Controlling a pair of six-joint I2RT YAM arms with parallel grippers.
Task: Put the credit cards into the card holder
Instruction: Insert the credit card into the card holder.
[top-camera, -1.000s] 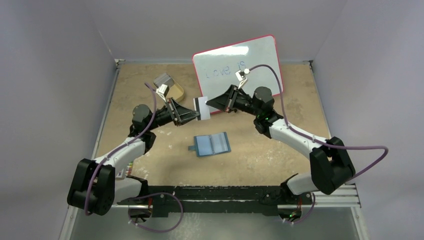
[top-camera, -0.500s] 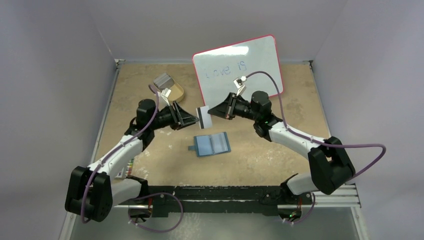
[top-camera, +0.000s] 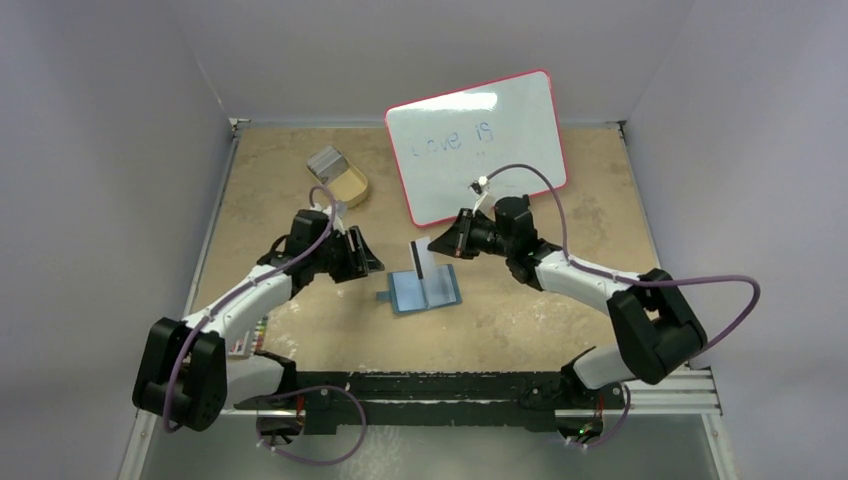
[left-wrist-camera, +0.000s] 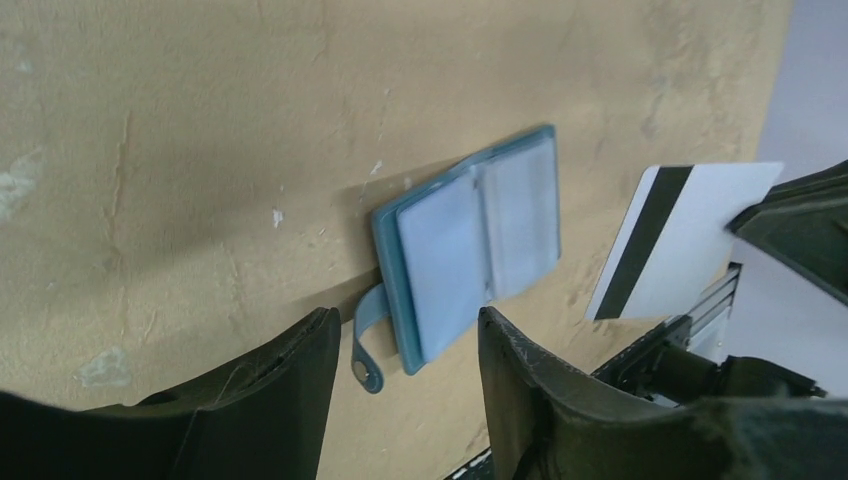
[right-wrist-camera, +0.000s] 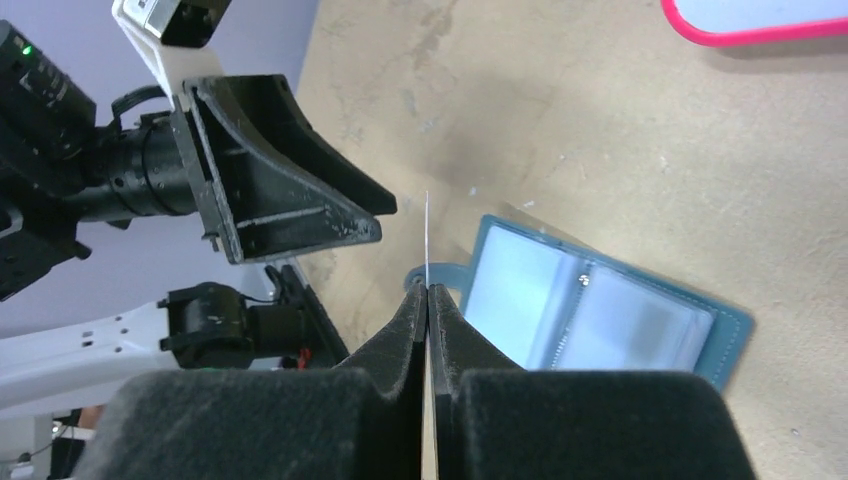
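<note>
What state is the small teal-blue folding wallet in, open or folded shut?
Open: the wallet lies spread flat, both pale inner pockets facing up, its snap tab unfastened.

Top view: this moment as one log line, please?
left gripper: open, empty | right gripper: shut on credit card | card holder: open on table | card not yet inserted

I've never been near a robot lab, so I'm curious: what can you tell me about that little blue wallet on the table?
The card holder is a small teal-blue folding wallet, soft-looking like leather or vinyl. It lies open and flat on the tan table, showing two lighter blue, glossy sleeve pages. A strap tab with a snap sticks out of one edge. Only the table touches it; a white card with a black stripe hangs close by, apart from it.
</note>
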